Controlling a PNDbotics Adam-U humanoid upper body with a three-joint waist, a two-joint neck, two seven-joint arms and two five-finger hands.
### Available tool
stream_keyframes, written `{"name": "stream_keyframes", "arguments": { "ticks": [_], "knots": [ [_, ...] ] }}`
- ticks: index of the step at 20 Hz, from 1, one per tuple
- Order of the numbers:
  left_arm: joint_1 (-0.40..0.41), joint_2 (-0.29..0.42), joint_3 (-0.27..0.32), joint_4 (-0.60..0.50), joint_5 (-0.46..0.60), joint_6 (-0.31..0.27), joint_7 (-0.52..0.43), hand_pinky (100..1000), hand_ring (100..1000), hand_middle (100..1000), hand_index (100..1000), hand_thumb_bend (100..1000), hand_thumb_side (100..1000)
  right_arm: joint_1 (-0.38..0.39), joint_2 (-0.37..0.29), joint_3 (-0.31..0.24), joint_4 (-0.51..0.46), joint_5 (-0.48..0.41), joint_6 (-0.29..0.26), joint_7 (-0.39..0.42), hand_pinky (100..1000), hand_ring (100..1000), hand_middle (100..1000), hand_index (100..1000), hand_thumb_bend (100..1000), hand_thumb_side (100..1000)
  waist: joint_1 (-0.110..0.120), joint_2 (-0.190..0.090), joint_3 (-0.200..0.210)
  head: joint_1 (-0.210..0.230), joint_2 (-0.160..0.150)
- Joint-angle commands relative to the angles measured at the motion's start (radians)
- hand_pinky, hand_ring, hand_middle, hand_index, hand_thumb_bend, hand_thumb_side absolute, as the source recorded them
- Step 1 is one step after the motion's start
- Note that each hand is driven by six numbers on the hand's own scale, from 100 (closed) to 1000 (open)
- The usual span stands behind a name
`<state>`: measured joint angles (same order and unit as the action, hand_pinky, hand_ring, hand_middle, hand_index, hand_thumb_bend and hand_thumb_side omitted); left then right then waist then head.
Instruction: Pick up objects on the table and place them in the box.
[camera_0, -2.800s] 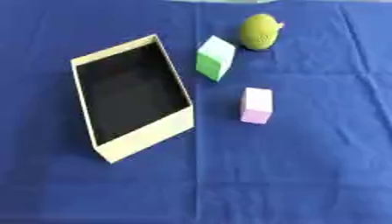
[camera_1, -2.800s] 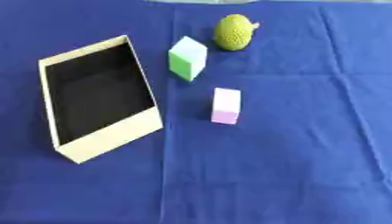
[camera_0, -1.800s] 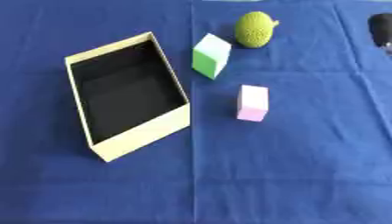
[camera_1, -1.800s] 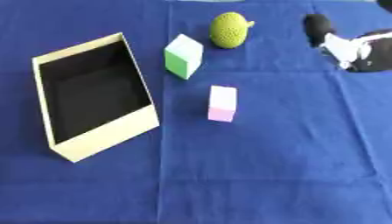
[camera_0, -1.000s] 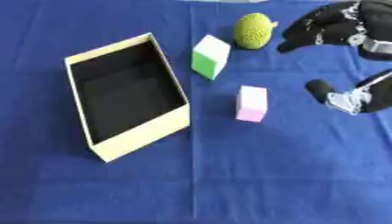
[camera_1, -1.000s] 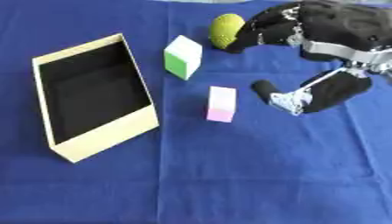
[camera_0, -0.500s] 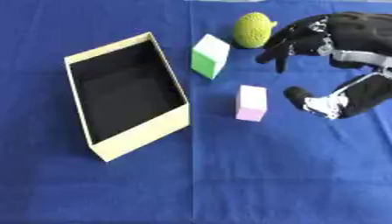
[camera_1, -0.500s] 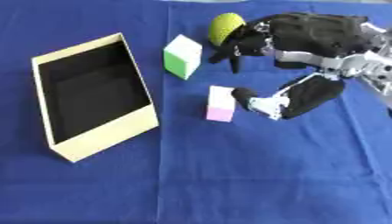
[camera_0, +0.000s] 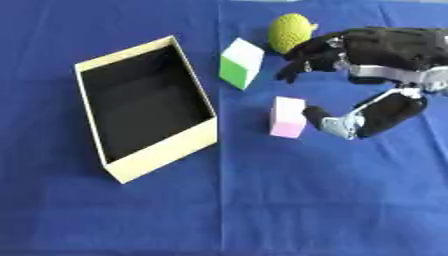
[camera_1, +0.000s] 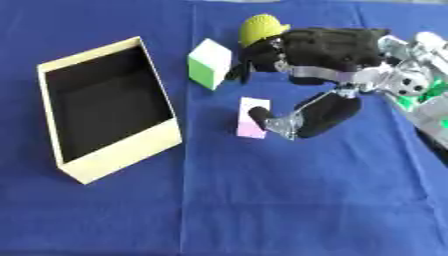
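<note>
Our right robot hand, spread, has the upright pink block just left of its thumb.

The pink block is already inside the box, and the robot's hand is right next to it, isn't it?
Not quite. The pink block is on the blue cloth, outside the box, to the box's right, as the left eye view shows. The box holds nothing. The rest is right: the right hand is beside the block, with its thumb at the block's right side.
</note>
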<state>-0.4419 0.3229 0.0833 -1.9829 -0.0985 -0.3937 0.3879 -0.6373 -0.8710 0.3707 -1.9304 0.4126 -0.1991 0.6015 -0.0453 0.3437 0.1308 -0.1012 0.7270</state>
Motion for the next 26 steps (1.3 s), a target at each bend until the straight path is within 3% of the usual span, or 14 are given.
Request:
{"name": "stream_keyframes", "arguments": {
  "ticks": [1, 2, 8, 12, 19, 21, 22, 23, 24, 26],
  "knots": [
    [-0.012, 0.011, -0.001, -0.017, 0.006, 0.000, -0.004, 710, 846, 773, 814, 202, 642, -0.021, 0.000, -0.001, 0.028, 0.025, 0.008, 0.009, 911, 980, 788, 944, 100, 683, 0.002, -0.025, 0.002, 0.000, -0.001],
    [-0.013, 0.011, -0.002, -0.017, 0.006, 0.000, -0.005, 710, 846, 773, 814, 199, 645, -0.023, 0.007, 0.002, 0.043, 0.034, 0.010, 0.009, 913, 981, 792, 947, 100, 730, 0.002, -0.025, 0.002, 0.000, -0.001],
    [-0.014, 0.011, -0.002, -0.017, 0.009, 0.001, -0.005, 710, 845, 772, 812, 199, 646, -0.021, 0.033, 0.003, 0.115, 0.075, 0.018, 0.006, 916, 987, 802, 962, 100, 780, 0.002, -0.024, 0.003, 0.001, 0.000],
    [-0.013, 0.011, -0.003, -0.017, 0.010, 0.002, -0.007, 709, 846, 772, 811, 197, 647, -0.016, 0.044, -0.004, 0.138, 0.087, 0.022, -0.003, 915, 986, 796, 961, 100, 774, 0.002, -0.024, 0.003, 0.002, 0.001],
    [-0.013, 0.011, -0.004, -0.017, 0.011, 0.003, -0.009, 710, 846, 772, 811, 196, 647, -0.005, 0.066, -0.004, 0.135, 0.040, 0.047, 0.030, 918, 983, 778, 954, 100, 804, 0.002, -0.024, 0.003, 0.001, 0.002],
    [-0.013, 0.011, -0.004, -0.017, 0.011, 0.004, -0.010, 710, 846, 772, 810, 196, 646, 0.000, 0.070, -0.005, 0.128, 0.014, 0.053, 0.052, 924, 984, 770, 945, 100, 710, 0.001, -0.024, 0.003, 0.002, 0.002],
    [-0.013, 0.012, -0.004, -0.017, 0.011, 0.004, -0.010, 710, 846, 772, 810, 196, 646, 0.001, 0.072, -0.007, 0.125, 0.001, 0.054, 0.064, 928, 982, 764, 943, 100, 555, 0.001, -0.024, 0.002, 0.002, 0.002],
    [-0.013, 0.012, -0.004, -0.017, 0.011, 0.004, -0.010, 710, 846, 772, 810, 196, 646, 0.003, 0.074, -0.009, 0.121, -0.011, 0.056, 0.076, 929, 981, 760, 941, 100, 519, 0.001, -0.024, 0.002, 0.003, 0.002],
    [-0.013, 0.012, -0.004, -0.017, 0.011, 0.005, -0.011, 710, 846, 772, 810, 196, 647, 0.004, 0.077, -0.011, 0.119, -0.022, 0.058, 0.088, 930, 978, 757, 937, 149, 432, 0.001, -0.024, 0.002, 0.002, 0.002],
    [-0.013, 0.012, -0.004, -0.017, 0.011, 0.005, -0.011, 710, 846, 772, 810, 197, 646, 0.006, 0.081, -0.018, 0.116, -0.038, 0.066, 0.104, 930, 974, 752, 931, 208, 350, 0.002, -0.024, 0.001, 0.003, 0.002]
  ]
}}
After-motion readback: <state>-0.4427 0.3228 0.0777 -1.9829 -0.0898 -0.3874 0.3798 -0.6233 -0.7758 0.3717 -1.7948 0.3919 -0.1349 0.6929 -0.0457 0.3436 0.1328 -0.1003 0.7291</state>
